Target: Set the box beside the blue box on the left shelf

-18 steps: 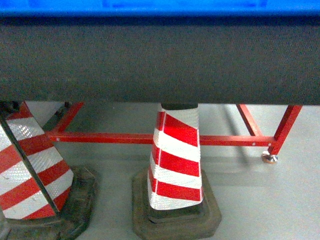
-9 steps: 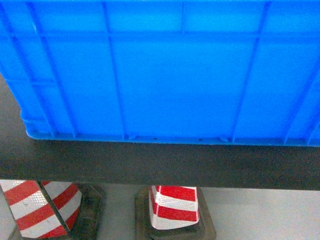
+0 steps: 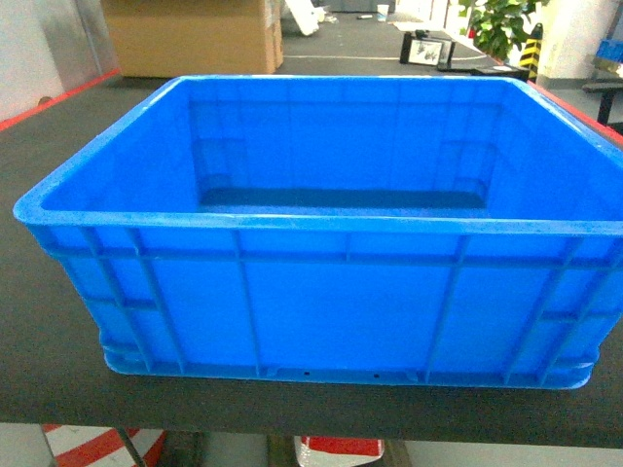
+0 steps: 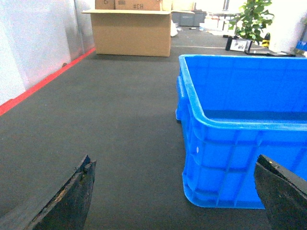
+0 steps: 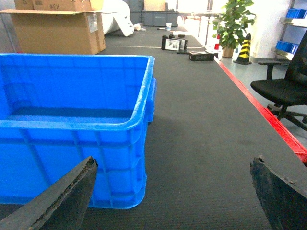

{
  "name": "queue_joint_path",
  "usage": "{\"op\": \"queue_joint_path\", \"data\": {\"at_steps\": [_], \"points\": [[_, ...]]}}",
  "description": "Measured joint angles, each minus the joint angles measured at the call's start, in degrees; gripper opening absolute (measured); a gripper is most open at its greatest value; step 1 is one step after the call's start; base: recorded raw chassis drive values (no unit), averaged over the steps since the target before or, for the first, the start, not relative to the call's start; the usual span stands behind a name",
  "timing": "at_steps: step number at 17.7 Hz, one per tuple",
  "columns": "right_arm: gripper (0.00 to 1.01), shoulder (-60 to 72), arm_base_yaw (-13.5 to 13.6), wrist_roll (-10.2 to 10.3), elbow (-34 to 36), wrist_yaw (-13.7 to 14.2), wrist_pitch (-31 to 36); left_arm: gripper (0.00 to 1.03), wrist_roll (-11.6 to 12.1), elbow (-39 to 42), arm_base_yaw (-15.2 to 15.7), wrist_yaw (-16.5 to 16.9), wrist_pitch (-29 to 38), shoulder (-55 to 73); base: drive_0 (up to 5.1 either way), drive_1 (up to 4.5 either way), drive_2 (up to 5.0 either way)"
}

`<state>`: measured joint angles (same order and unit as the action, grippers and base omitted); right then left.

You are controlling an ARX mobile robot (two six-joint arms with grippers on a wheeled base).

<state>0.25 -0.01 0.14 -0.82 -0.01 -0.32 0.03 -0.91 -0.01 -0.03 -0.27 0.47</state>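
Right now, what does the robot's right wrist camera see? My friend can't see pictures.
A big blue box, empty inside, sits on a dark grey mat. The right end effector is open in front. Farther back are a cardboard box, a plant and a black chair.

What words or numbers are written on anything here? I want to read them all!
"#CH" is on the smaller carton stacked on the big cardboard box in the left wrist view.
"HC#" or similar, blurred, is on the same stacked carton in the right wrist view; not certain.
One mark on the next carton is too cut off to read.
The blue crate shows no writing.
The small black items far back are too small to read.
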Motion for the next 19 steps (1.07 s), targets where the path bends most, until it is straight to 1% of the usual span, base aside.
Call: {"op": "queue_joint_path", "data": {"at_steps": [19], "points": [[0.98,0.00,0.00,0.00,0.00,0.00,0.00,0.98,0.00,0.00,0.00,0.00,0.00,0.00,0.0,0.00,0.0]]}}
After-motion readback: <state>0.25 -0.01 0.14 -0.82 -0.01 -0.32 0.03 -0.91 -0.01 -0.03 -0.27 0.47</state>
